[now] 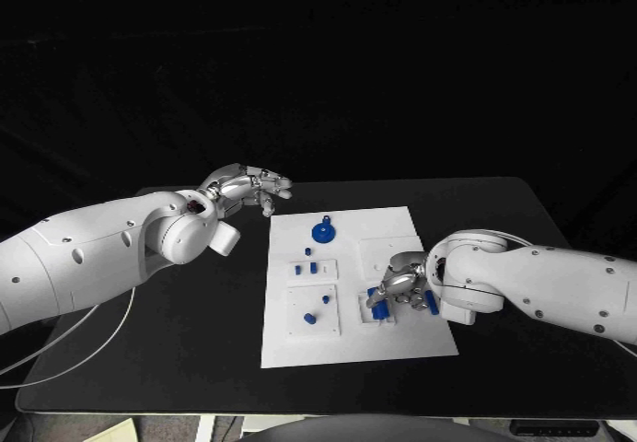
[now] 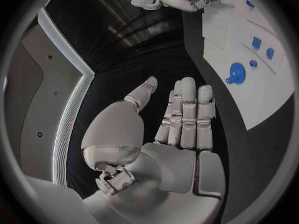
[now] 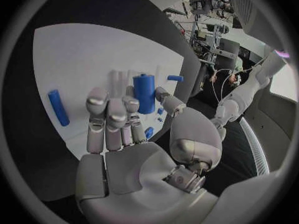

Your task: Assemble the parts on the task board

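Task board (image 1: 405,341), white, lies in the middle of the black table (image 1: 159,368); all positions taken from it.

Near half of the board, right side: right hand (image 1: 402,290) hovers well above the board, inside its right edge, fingers extended close together toward the board. A blue cylinder (image 3: 144,93) is on its side at the fingertips (image 3: 131,104), long axis level. Thumb and fingers sit close on either side of it; cannot tell whether they actually pinch it. In the head view blue shows under this hand (image 1: 381,309). A second blue rod (image 3: 58,107) lies flat on the board well aside from the hand, long axis running roughly along the fingers' line. A short blue peg (image 3: 175,78) lies flat beyond the cylinder.

Near left of the board: a small blue piece (image 1: 309,319) on a raised white square. Just beyond it, a small blue stud (image 1: 325,298).

Mid board, left: a pair of small blue blocks (image 1: 306,269) side by side, upright on another raised square.

Far part of the board: a round blue disc (image 1: 323,230) with a knob at its edge, lying flat; also seen from the left wrist (image 2: 236,73).

Beyond the board's far left corner: left hand (image 1: 249,189), off the board, above the table. Fingers straight and together, thumb apart, palm bare, holding nothing (image 2: 181,124).
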Controlling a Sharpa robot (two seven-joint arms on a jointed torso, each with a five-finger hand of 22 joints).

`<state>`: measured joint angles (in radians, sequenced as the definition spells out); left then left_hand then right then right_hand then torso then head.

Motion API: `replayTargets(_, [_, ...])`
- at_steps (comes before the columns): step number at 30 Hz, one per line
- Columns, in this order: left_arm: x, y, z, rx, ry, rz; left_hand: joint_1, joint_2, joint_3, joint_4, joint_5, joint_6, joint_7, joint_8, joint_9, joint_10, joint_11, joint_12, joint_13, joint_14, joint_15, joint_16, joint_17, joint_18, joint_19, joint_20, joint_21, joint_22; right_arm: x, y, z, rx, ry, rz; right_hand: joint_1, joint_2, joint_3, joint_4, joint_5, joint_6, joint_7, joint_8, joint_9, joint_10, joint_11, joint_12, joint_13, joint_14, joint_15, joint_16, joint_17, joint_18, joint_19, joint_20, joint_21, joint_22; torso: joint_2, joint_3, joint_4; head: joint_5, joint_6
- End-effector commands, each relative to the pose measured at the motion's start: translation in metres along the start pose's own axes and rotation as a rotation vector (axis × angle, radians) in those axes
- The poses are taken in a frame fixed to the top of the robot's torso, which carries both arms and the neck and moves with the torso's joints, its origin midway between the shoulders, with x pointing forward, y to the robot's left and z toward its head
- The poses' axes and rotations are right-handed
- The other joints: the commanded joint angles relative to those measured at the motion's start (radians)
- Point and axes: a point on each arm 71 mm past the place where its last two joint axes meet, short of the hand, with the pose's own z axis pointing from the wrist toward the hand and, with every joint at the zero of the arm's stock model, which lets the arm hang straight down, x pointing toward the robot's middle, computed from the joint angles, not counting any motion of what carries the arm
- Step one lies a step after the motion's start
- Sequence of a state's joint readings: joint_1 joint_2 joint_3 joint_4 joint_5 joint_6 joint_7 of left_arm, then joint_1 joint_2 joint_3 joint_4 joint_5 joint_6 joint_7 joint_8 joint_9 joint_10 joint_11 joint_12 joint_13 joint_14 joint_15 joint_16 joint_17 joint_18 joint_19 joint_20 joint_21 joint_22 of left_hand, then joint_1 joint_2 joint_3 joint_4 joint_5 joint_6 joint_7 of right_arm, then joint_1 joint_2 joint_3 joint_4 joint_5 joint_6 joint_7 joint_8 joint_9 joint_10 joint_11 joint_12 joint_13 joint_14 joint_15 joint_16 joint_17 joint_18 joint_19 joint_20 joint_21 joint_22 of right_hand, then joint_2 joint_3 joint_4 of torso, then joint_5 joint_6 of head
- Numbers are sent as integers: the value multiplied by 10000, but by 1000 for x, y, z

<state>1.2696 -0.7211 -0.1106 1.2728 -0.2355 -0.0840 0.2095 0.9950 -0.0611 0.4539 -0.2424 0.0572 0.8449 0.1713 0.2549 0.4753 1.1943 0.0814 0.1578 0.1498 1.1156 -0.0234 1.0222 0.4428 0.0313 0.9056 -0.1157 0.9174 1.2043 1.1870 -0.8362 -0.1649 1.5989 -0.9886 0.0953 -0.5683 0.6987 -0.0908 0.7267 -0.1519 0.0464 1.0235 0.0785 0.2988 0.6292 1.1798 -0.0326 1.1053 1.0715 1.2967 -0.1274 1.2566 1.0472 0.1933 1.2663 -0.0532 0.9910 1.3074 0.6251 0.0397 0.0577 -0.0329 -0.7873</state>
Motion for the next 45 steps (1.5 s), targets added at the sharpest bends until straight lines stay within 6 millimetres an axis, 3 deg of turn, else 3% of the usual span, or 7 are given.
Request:
replayTargets(1, [3,-1,1,63,184,-49,-74,7,-2,56,-10,-23,49,53,-12,6,64,-3,16,13,2,-48,15,800,10,-49,-38,13,4,-1,3,69,168,-169,-104,7,-45,7,23,97,20,-47,-9,42,16,-2,14,-18,-74,-65,9,685,14,-35,33,92,-1,12,-15,56,-38])
replayTargets(17, [3,-1,0,56,194,-53,-75,4,-2,62,-11,-29,49,54,-14,3,64,-3,17,14,2,-51,20,802,9,-50,-41,16,5,-2,8,163,-119,-293,-273,-135,-138,16,22,79,27,-82,-17,18,21,-31,29,-22,-73,-115,14,685,-4,-53,14,71,-2,12,-6,98,-66])
replayTargets(21, [3,-1,0,44,183,-52,-75,3,-1,64,-11,-30,49,54,-15,3,63,-3,17,14,2,-52,21,802,9,-50,-41,17,6,-1,9,137,-76,-312,-631,-187,-502,65,21,70,33,-103,-14,5,28,-48,49,-16,-67,-145,27,685,-10,-56,8,58,0,5,-3,114,-74])
replayTargets(27, [2,-1,0,38,168,-49,-75,0,-2,65,-11,-31,49,55,-16,2,63,-3,17,14,2,-53,23,803,8,-50,-42,18,8,0,10,107,-20,-334,-1004,-317,-1179,-174,23,41,27,-138,-1,-35,21,-78,83,-26,-78,-192,61,685,-69,-106,-11,49,-2,4,0,133,-103])
replayTargets(34, [2,-1,0,29,156,-47,-69,-1,1,63,-10,-32,49,56,-16,1,63,-3,18,14,1,-54,25,804,8,-51,-43,19,8,1,10,95,-69,-304,-1315,-157,-1887,-594,26,28,8,-177,19,-62,5,-118,122,-33,-97,-245,111,685,-132,-181,-47,28,2,6,-10,156,-106])
replayTargets(45, [2,-1,-1,21,149,-45,-62,-4,4,62,-10,-33,48,58,-17,1,63,-2,18,14,1,-56,28,805,8,-52,-44,21,8,-1,8,-190,-33,-297,-1403,-150,-2238,-984,27,10,10,-219,23,-83,1,-156,146,-35,-102,-297,143,685,-158,-229,-81,2,-1,26,-19,160,-114])
